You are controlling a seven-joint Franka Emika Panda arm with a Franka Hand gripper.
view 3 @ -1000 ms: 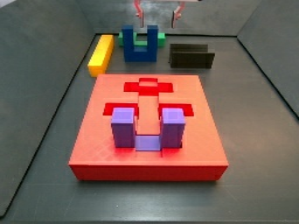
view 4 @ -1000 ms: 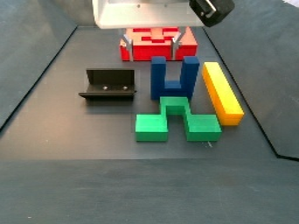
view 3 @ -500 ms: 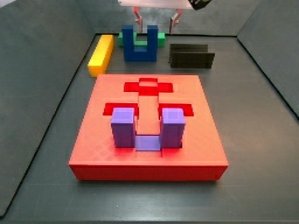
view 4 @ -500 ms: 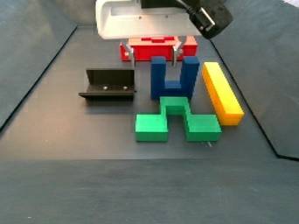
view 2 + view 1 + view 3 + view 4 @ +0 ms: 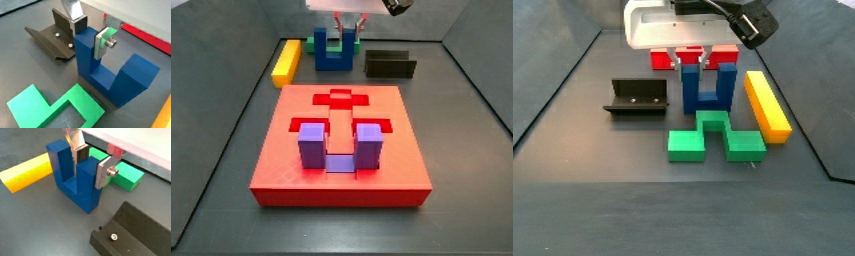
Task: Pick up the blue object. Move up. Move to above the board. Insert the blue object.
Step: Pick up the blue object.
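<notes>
The blue object point(image 5: 333, 58) is a dark blue U-shaped block standing upright on the dark floor, prongs up. It also shows in the other side view point(image 5: 710, 95) and in both wrist views point(image 5: 77, 188) point(image 5: 113, 75). My gripper point(image 5: 91, 167) is low over it, and its fingers straddle the prong nearest the fixture point(image 5: 89, 40). One finger point(image 5: 103, 44) lies against the prong. The other finger point(image 5: 78, 25) lies against it too, so the jaws are closed on the prong. The board point(image 5: 291, 150) is a large red block lying well apart from the blue object.
A purple U-shaped block point(image 5: 338, 145) sits in the board. A yellow bar point(image 5: 767, 100) and a green notched block point(image 5: 714, 138) lie close beside the blue object. The fixture point(image 5: 636, 97) stands on its other side.
The gripper has come down from above until its fingers are on either side of one prong of the blue object. The blue object has shifted slightly towards the fixture.
</notes>
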